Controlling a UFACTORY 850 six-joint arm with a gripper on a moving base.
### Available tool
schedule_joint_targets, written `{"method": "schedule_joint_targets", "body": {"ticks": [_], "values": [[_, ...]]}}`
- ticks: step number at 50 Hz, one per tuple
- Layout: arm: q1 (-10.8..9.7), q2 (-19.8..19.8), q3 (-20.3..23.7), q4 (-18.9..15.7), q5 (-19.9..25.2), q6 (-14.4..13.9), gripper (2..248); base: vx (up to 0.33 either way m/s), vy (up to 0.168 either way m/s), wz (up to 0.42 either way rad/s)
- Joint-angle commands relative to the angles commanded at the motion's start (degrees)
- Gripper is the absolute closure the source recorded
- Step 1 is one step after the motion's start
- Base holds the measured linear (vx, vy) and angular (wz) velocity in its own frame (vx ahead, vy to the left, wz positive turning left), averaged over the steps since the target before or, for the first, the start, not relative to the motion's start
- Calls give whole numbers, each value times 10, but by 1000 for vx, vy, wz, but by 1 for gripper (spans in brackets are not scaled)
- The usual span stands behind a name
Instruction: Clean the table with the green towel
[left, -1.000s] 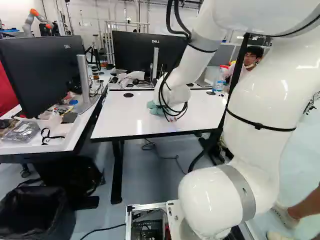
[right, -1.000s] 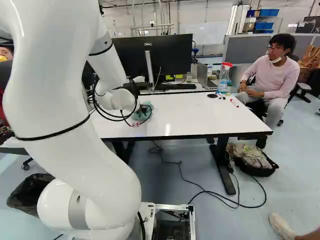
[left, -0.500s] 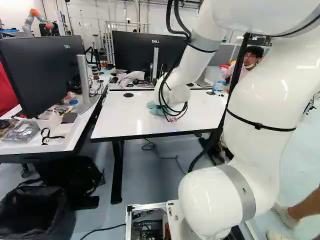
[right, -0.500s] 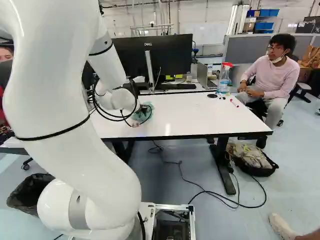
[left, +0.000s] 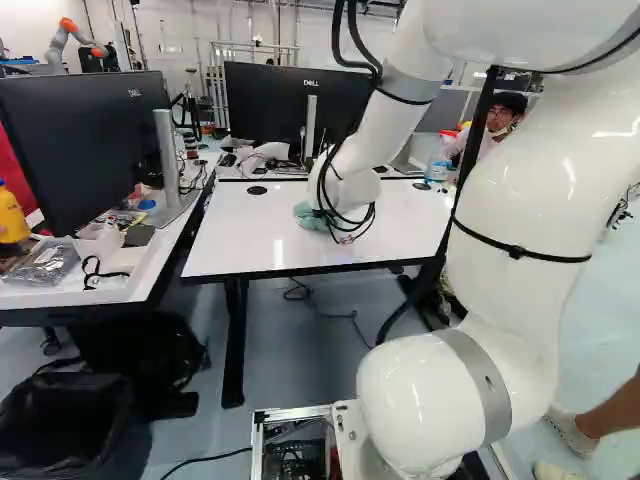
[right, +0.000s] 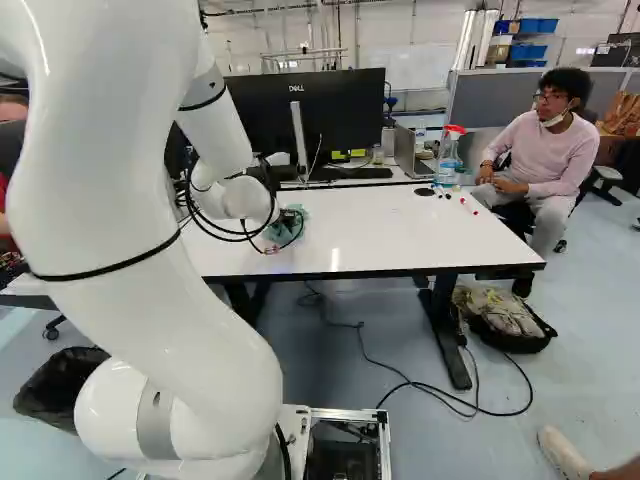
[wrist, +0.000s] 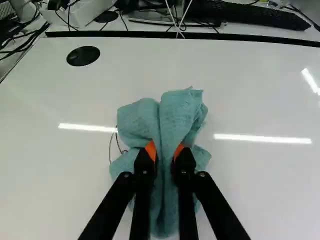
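My gripper (right: 288, 217) is low over the white table (right: 400, 235), left of the middle in the right base view, partly hidden by cables. The green towel (right: 297, 230) is bunched around it and lies on the tabletop. From the wrist, the gripper (wrist: 164, 151) is shut on the towel (wrist: 182, 116), whose folds bulge up between the two orange pads and spread out ahead of and beside the fingers. The fingertips are sunk in the cloth.
Monitors (right: 345, 110) stand behind the table. A spray bottle (right: 448, 158) and several markers (right: 464, 203) are at its far right. A side desk (left: 120, 285) with clutter adjoins on the left. Another robot (left: 62, 40) stands far back; a person sits beyond the table's right end.
A yellow bottle has come into view over the side desk at the left edge of the left base view. The arm, towel and base show no visible movement.
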Motion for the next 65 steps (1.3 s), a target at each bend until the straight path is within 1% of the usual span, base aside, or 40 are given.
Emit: {"method": "schedule_joint_targets", "body": {"ticks": [14, 28, 40, 65], "values": [[-8, -30, -34, 0, 0, 0, 195, 0, 0, 0], [-3, -65, -76, 0, 0, 0, 195, 0, 0, 0], [12, -84, -99, 0, 0, 0, 195, 0, 0, 0], [56, -89, -105, 0, 0, 0, 195, 0, 0, 0]]}}
